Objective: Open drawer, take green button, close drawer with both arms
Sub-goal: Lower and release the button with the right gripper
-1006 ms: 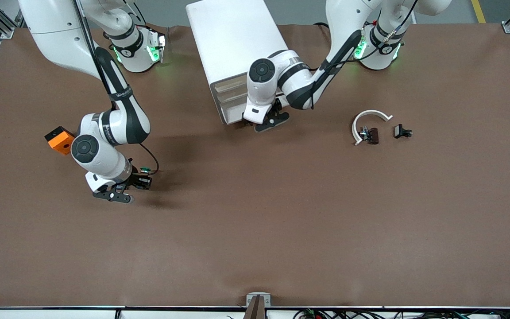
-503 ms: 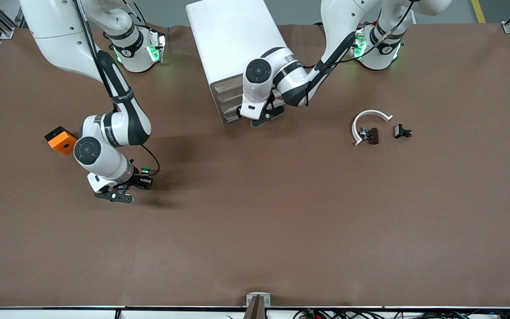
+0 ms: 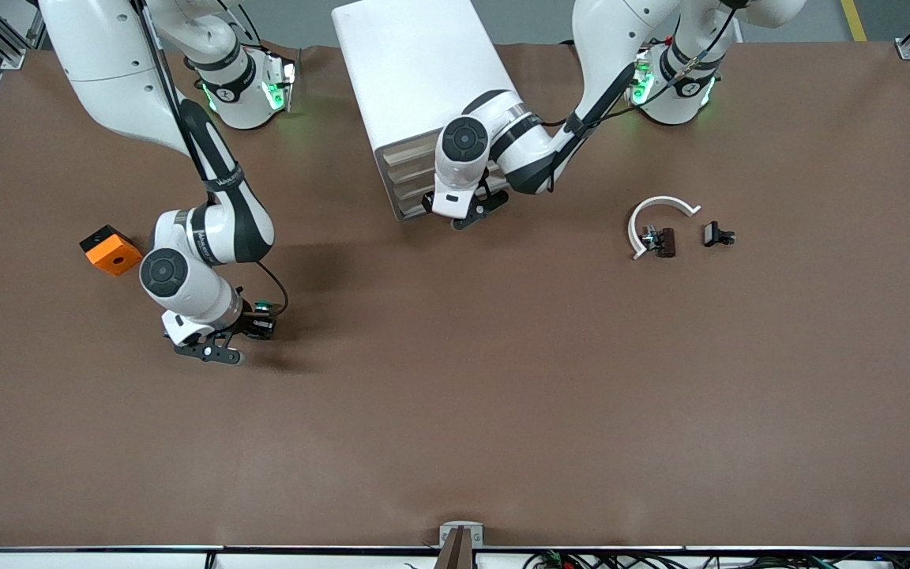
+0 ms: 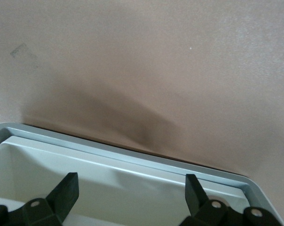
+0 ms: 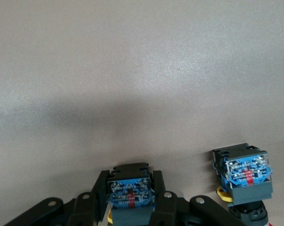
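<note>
The white cabinet (image 3: 415, 71) stands between the arms' bases, its drawer fronts turned toward the front camera. My left gripper (image 3: 467, 212) sits low against those fronts with its fingers (image 4: 69, 186) spread open. Between them shows the drawer (image 4: 132, 157), a white tray with a pale grey rim; in the front view the drawer (image 3: 410, 204) sits almost flush. My right gripper (image 3: 253, 325) hangs low over the mat toward the right arm's end, shut on the button (image 5: 130, 190), whose blue-black body fills the jaws. The button's green cap (image 3: 263, 305) shows at the gripper's tip.
A second button (image 5: 245, 176) with the same dark body stands on the mat beside the held one. An orange block (image 3: 110, 250) lies near the right arm. A white curved piece (image 3: 660, 213) and two small dark parts (image 3: 664, 241) (image 3: 717, 234) lie toward the left arm's end.
My left gripper has moved in toward the cabinet's front, still open. The right arm has shifted slightly with the button held shut in its jaws.
</note>
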